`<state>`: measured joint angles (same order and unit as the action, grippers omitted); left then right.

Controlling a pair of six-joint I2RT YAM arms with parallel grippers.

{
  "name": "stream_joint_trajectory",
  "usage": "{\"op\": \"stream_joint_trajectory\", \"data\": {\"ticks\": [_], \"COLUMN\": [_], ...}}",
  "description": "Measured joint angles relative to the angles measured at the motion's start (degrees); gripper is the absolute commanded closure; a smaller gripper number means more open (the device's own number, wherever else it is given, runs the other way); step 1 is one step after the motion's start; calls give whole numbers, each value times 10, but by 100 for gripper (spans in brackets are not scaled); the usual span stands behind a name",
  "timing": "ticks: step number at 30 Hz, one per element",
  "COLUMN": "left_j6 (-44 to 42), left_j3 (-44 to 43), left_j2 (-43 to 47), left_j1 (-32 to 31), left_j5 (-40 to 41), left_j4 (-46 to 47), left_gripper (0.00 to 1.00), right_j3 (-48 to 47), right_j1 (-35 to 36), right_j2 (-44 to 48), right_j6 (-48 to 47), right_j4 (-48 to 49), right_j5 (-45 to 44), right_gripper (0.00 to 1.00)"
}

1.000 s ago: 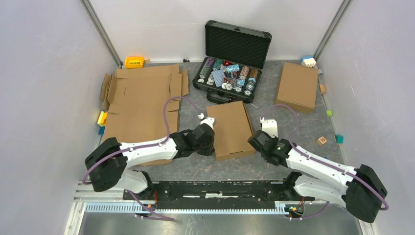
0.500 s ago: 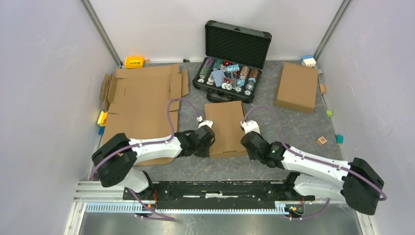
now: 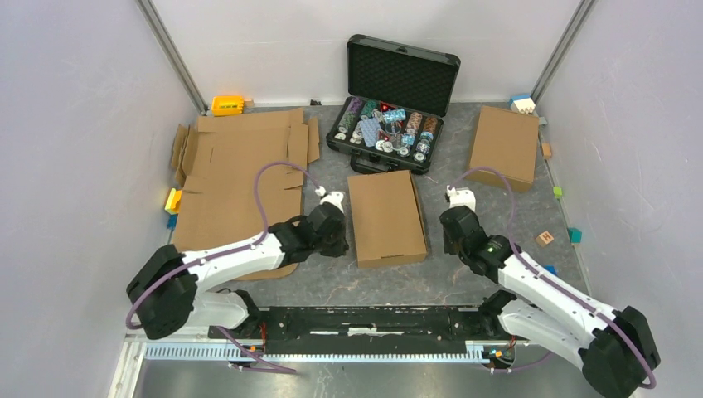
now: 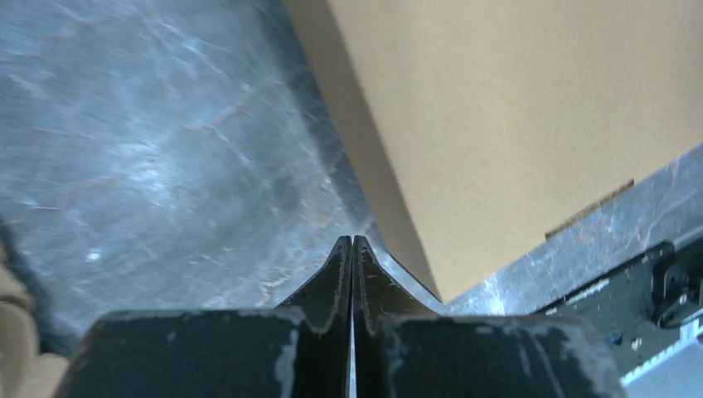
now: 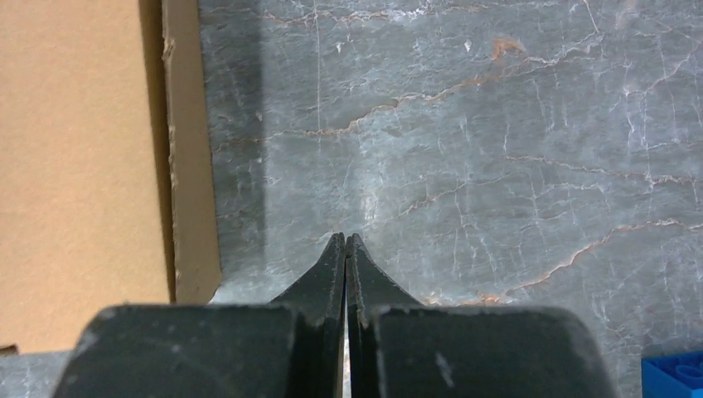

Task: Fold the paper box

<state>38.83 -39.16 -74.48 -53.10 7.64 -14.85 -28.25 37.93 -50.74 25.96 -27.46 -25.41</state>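
Left gripper (image 4: 352, 240): fingers are seen pressed together, with nothing pinched between them. The tip is held low over the grey marbled table (image 3: 464, 274), just beside the left side wall of the paper box (image 3: 386, 217). Contact with the wall cannot be made out.

Right gripper (image 5: 345, 237): its fingers are likewise closed flat against each other and nothing is carried. It is placed off the box's right side, with a strip of bare table left between tip and wall. A blue block (image 5: 673, 377) is caught at the corner of that wrist view.

The box is found between the two grippers, near the middle of the table, lying flat with its lid down. Its top face is seen smooth and its side walls upright, so a shallow closed form is presented. A thin sliver of cardboard is noted along the near edge in the left wrist view. Whether a tab is fully tucked there cannot be told.

Farther out: a flat cardboard sheet (image 3: 236, 178) with cut flaps is spread at the left, unfolded. A second closed cardboard box (image 3: 503, 147) is set at the far right. An open black case (image 3: 390, 124) of coloured chips is placed behind.

Progress, as judged: folding of the centre box is taken to be essentially done. At most a final press or tab check is left.
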Motion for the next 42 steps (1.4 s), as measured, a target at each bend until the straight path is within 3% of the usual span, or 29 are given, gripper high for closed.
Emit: {"op": "stream_joint_trajectory", "data": {"ticks": [7, 13, 21, 25, 28, 32, 37, 40, 42], "left_j6": [-37, -68, -91, -92, -92, -100, -100, -100, -100], "left_j3": [-6, -97, -179, -201, -208, -210, -198, -172, -151], "left_j2": [19, -77, -191, -229, -245, -252, -247, -220, -193], "left_j1": [93, 157, 181, 182, 182, 198, 196, 194, 195], "left_j5": [-18, -46, -68, -94, -114, -107, -114, -123, -126], "left_j4": [-1, 8, 16, 17, 17, -16, -5, 9, 13], "left_gripper": [98, 98, 98, 98, 98, 98, 98, 96, 90], "right_j3": [-61, -190, -253, -297, -297, -300, -262, -212, -181], "right_j1": [-60, -112, -181, -170, -122, -84, -116, -146, -164], "right_j2": [-120, -269, -388, -459, -464, -456, -402, -339, -305], "right_j6": [-49, -76, -106, -115, -121, -132, -131, -131, -130], "right_j4": [31, 87, 116, 129, 144, 140, 150, 151, 154], "right_j5": [31, 50, 59, 134, 183, 170, 204, 220, 223], "right_gripper": [100, 100, 100, 100, 100, 100, 99, 90, 84]}}
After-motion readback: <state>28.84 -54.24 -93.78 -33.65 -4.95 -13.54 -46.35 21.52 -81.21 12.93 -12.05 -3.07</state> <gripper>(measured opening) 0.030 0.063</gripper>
